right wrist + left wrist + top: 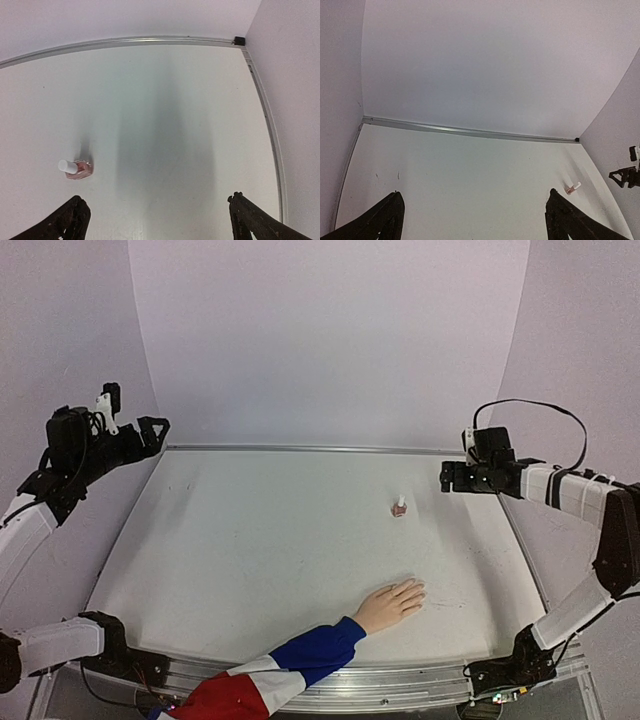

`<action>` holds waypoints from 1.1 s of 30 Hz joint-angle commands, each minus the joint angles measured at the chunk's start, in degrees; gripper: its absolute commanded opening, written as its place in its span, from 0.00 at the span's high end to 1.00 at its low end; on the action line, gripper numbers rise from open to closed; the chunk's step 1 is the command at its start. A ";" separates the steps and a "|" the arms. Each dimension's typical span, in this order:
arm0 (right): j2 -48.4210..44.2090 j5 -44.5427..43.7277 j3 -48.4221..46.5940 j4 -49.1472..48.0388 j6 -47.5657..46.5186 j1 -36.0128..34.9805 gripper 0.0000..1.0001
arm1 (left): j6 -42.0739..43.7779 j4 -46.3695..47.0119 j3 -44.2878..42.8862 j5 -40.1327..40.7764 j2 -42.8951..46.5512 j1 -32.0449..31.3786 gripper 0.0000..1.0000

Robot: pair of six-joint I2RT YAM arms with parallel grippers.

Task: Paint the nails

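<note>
A pale flesh-coloured hand (391, 604) with a blue, white and red sleeve (285, 667) lies flat on the white table near the front. Its nails (418, 587) are too small to make out. A small pinkish bottle with a white cap (398, 507) stands mid-table; it also shows in the right wrist view (77, 168) and in the left wrist view (572, 188). My left gripper (158, 427) is open and empty, raised over the far left corner. My right gripper (445, 477) is open and empty, raised at the right, above and right of the bottle.
A metal rail (310, 448) runs along the table's far edge and another along the right edge (267, 125). Pale walls close in at the back, left and right. My arm bases sit at the front corners (110, 640).
</note>
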State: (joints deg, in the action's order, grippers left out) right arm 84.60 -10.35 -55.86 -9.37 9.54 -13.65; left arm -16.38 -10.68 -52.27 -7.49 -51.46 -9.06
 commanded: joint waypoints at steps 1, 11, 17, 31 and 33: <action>3.30 4.13 -5.82 2.65 1.08 -2.53 0.02 | 3.79 -5.39 -7.84 -7.86 -1.67 0.33 0.00; 14.91 5.36 -16.35 5.86 3.89 -5.79 0.04 | 8.28 -8.10 -8.49 -9.87 -0.88 -3.11 0.00; 20.48 6.01 -21.25 8.48 4.83 -8.82 0.10 | 9.17 -8.70 -7.69 -8.29 0.36 -4.80 0.01; 27.57 5.38 -25.31 12.51 5.53 -9.77 0.41 | 9.01 -8.64 -7.43 -9.01 -1.15 -6.19 0.00; 28.79 5.72 -26.34 12.84 5.42 -9.87 0.45 | 9.00 -8.61 -7.46 -9.29 -1.33 -6.19 0.00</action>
State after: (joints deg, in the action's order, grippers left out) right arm 111.50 -4.93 -78.48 1.67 14.81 -23.55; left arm -8.36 -21.02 -58.70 -16.29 -52.45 -15.03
